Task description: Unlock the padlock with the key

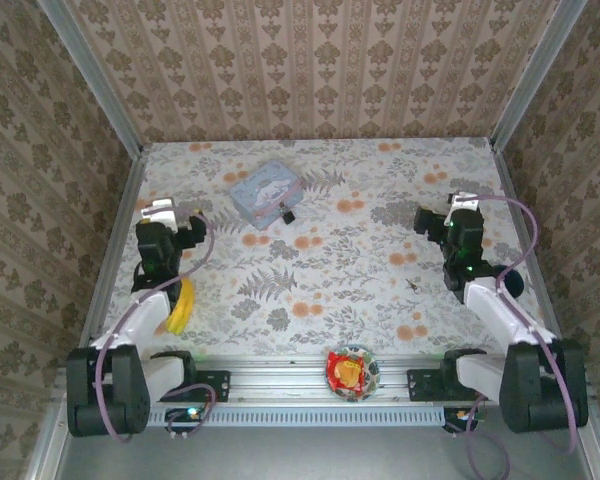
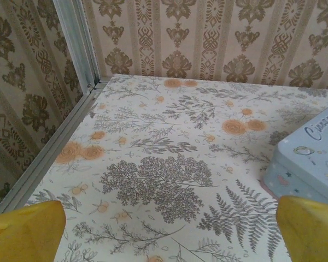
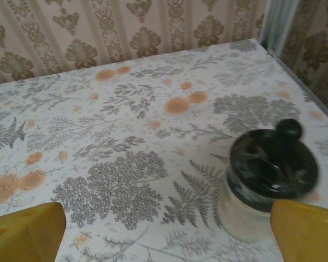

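Left fingers (image 2: pixel 27 232): you see them wide apart, holding nothing, tips cut off.
Right fingers (image 3: pixel 27 232): wide apart, empty; blurry black-capped bottle (image 3: pixel 270 169) just beside one.
Padlock (image 1: pixel 287 214): tiny, just beside the blue tin (image 1: pixel 266 189).
Key (image 1: pixel 414 286): dark sliver on the counter (image 1: pixel 330 300), hard to make out.

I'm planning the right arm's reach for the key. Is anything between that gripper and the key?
Nothing visible. The key lies on bare table, behind and left of the right gripper. The bottle stands ahead of it, off that path.
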Available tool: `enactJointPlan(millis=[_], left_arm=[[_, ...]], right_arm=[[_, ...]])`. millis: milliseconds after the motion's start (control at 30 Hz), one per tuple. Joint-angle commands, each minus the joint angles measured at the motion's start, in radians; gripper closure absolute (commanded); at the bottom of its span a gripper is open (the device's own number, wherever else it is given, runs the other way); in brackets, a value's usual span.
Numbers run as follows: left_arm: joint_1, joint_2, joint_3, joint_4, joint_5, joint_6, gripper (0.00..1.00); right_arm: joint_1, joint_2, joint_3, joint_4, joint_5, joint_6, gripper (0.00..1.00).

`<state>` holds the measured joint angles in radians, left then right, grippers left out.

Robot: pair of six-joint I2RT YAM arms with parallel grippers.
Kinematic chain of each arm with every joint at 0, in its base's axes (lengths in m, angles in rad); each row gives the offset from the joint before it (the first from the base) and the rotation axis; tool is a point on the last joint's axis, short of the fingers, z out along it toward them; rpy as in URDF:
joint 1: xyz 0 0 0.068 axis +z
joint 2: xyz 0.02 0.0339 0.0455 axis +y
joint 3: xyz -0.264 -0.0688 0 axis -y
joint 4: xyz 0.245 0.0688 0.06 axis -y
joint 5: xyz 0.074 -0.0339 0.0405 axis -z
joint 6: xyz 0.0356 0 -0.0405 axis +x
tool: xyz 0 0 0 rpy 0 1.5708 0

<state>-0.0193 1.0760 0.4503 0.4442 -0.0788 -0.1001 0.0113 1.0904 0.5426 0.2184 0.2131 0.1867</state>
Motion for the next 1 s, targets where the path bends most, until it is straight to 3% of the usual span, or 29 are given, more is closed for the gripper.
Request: enactJointPlan(millis=[0,233,467,600,967], left_arm=[[-0.017,-0.074,0.062,-0.155,0.015,-0.108,0.0],[-0.129,-0.207,0.049,-0.2,0.039,-0.145,0.0],[-0.37,-0.276,0.038,-0.256,-0.086,-0.13,0.0],[-0.475,-0.274,0.02,-0.258,-0.116,-0.161,0.0],[-0.515,-0.204,-0.026,-0.15,-0.126,-0.165,0.0]], right_arm=[[0.007,-0.083,0.051,-0.361,0.053,0.125,0.11],[0.024,-0.219,0.055,-0.633,-0.007,0.307,0.25],[0.066,-0.268,0.05,-0.75,-0.118,0.396,0.44],[0.091,-0.268,0.038,-0.828,-0.116,0.435,0.48],[0.093,-0.206,-0.031,-0.848,-0.181,0.491,0.55]])
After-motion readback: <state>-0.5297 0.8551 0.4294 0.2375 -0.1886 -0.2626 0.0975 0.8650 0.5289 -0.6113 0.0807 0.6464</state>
